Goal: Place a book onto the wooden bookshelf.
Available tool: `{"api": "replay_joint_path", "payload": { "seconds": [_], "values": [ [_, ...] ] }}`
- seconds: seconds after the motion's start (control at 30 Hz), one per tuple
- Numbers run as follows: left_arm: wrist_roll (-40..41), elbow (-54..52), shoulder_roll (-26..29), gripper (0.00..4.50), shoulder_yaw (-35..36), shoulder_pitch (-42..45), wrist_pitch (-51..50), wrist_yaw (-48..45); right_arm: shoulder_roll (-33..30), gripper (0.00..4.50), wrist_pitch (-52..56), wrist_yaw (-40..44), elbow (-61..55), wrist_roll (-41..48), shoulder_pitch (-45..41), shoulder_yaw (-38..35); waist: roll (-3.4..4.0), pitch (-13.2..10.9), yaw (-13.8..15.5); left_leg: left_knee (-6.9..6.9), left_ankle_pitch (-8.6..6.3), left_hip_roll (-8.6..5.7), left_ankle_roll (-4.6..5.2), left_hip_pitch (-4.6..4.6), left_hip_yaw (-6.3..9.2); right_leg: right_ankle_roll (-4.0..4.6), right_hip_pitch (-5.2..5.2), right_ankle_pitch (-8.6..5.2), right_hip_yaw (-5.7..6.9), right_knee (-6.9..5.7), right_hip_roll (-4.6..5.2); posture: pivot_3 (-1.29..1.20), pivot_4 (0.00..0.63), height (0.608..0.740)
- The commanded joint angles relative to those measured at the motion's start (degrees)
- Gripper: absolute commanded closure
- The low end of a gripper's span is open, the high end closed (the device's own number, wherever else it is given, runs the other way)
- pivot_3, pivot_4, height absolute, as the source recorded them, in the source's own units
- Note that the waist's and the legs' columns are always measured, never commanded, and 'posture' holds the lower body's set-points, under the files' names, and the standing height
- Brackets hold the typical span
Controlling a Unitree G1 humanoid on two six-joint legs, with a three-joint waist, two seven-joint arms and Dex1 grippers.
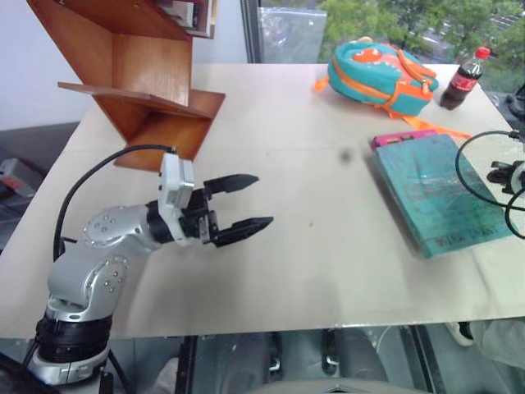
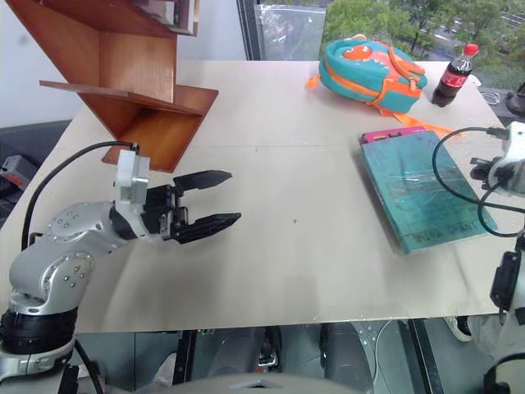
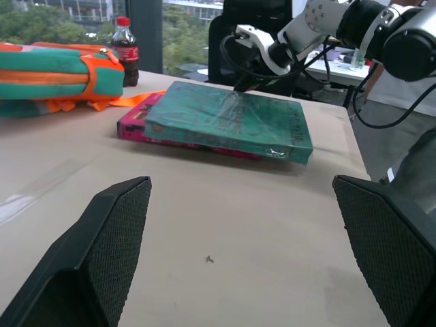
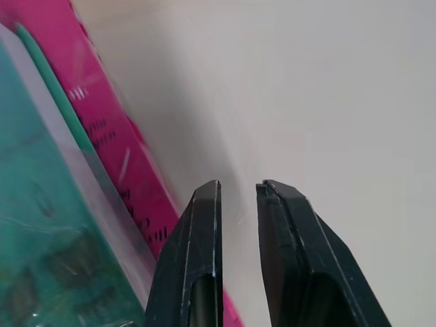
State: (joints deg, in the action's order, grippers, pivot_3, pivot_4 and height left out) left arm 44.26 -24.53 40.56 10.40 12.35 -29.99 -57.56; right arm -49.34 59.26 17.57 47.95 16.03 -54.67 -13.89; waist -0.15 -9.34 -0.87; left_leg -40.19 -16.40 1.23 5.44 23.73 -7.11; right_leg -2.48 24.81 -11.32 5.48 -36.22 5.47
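Note:
The teal book [image 1: 435,193] lies flat at the table's right side, on top of a magenta-pink book [image 1: 399,137] whose edge sticks out at the far end. At the far left stands the wooden bookshelf [image 1: 139,74] with its slanted reddish-brown boards. My left gripper [image 1: 262,199] hovers open over the table's left-middle, pointing right toward the books, with nothing between its fingers. My right gripper [image 4: 238,187] is shut on nothing, its tips just beside the pink book's [image 4: 109,136] edge, with the teal book [image 4: 41,225] next to it. The right hand [image 2: 502,168] sits at the book's right edge.
A teal and orange backpack [image 1: 381,74] and a cola bottle [image 1: 464,79] stand at the table's far right. Black cables [image 2: 459,176] loop over the teal book's right side. The table [image 1: 312,271] has bare surface between the left gripper and the books.

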Motion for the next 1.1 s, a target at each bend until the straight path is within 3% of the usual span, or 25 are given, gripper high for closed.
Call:
{"api": "replay_joint_path", "payload": {
  "seconds": [0.03,0.43,1.1],
  "values": [
    [1.5,-2.8,0.8,0.0,1.7,-0.1,0.0,0.6,0.0,3.65,-3.2,1.7,5.2,-1.4,-4.4,0.2,0.01,0.0,0.0,0.0,0.0,0.0,0.0,-0.01,0.0,0.0,0.0,0.0,0.0,-0.01,0.0,0.0,0.15,0.74],
    [2.7,-3.7,1.7,0.0,3.0,-1.1,-0.7,1.1,2.8,3.65,-11.0,4.8,22.2,-4.1,-11.8,0.2,0.03,0.0,-0.3,0.0,0.0,0.01,-0.01,-0.03,-0.03,0.01,0.0,0.01,-0.03,-0.03,0.0,0.0,0.15,0.74],
    [2.0,-1.3,1.5,0.0,3.3,-3.4,1.7,-2.2,6.8,3.65,0.0,10.0,15.9,-3.3,-12.3,-0.2,0.06,0.0,-1.6,0.0,0.0,0.06,-0.03,-0.15,-0.12,0.03,-0.01,0.02,-0.14,-0.16,0.0,0.0,0.15,0.74]
  ]
}}
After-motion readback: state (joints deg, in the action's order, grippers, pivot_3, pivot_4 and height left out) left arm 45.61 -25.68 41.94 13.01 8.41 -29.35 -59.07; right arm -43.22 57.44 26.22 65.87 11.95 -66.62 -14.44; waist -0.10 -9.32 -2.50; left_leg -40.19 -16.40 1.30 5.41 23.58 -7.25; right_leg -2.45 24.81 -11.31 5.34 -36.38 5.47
